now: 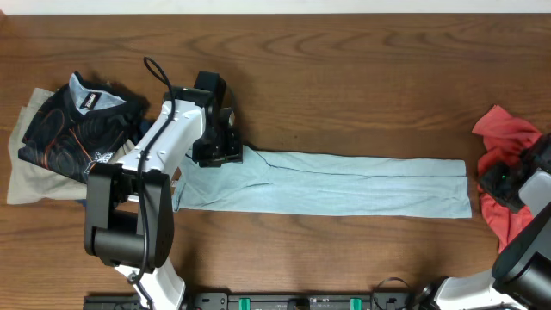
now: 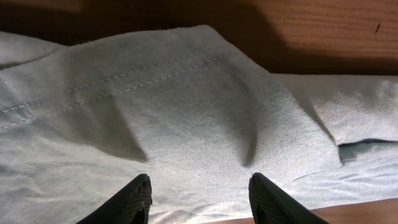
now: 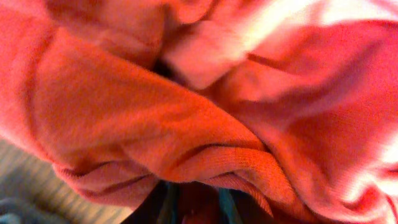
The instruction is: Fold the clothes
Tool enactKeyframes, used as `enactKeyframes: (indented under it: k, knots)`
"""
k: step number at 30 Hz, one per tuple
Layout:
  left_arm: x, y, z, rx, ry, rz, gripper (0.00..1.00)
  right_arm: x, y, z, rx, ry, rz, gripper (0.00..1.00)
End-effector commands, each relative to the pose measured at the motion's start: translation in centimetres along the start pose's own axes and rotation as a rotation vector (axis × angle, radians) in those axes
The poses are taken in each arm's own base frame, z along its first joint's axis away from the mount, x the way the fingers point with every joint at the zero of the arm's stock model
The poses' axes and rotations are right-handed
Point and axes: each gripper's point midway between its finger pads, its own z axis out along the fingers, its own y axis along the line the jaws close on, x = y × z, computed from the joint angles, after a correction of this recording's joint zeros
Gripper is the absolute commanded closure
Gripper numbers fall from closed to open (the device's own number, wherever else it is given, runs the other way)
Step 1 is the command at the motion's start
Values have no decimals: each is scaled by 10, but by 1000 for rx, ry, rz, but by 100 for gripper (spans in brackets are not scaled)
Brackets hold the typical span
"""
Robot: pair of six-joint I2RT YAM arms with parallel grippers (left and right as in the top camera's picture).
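Note:
Light blue trousers (image 1: 327, 183) lie flat and stretched out across the table's middle. My left gripper (image 1: 217, 146) hovers over their left end near the far edge. In the left wrist view its fingers (image 2: 199, 190) are open and empty just above the blue cloth (image 2: 186, 106). A crumpled red garment (image 1: 504, 138) lies at the right edge. My right gripper (image 1: 506, 178) is sunk into it. In the right wrist view red cloth (image 3: 205, 93) fills the frame and drapes over the fingers (image 3: 194, 208), which are opening.
A pile at the left holds a black patterned jersey (image 1: 73, 129) on top of a beige garment (image 1: 26, 176). Bare brown wood (image 1: 362, 77) runs behind the trousers and along the front edge.

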Motion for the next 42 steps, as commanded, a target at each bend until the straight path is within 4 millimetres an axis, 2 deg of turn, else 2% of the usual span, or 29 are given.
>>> enactKeyframes:
  k: [1,4,6,8,11,13,16,21,25,36,40,42]
  knots:
    - [0,-1,-4,9,-12,-8,48,-19,-26,-4,106,-47,91,73]
    - [-2,-2,-4,11,-19,-7,48,-38,9,-23,-80,-83,17,70]
    - [-2,-2,-4,11,-21,-7,48,-40,37,-39,-227,-92,-65,67]
    - [-2,-2,-4,12,-20,-7,48,-30,61,-56,-354,-74,-158,62]
    - [-2,-2,-4,12,-20,-7,47,-1,78,-70,-425,5,-268,50]
    - [-2,-2,-4,12,-19,-7,47,19,80,-71,-426,71,-321,44]
    - [-2,-2,-4,11,-19,-7,47,44,81,-67,-424,146,-407,42]
    - [0,-1,-4,10,-14,-8,47,66,73,-50,-371,199,-424,42]
    - [2,-1,-4,7,-4,-11,46,70,62,-38,-308,194,-400,39]
    - [2,-1,-4,8,-5,-10,47,77,61,-22,-314,142,-399,37]
    - [2,-1,-4,8,-5,-10,47,78,61,-19,-315,128,-401,41]
    - [2,-1,-4,8,-5,-10,47,77,61,-18,-317,121,-402,51]
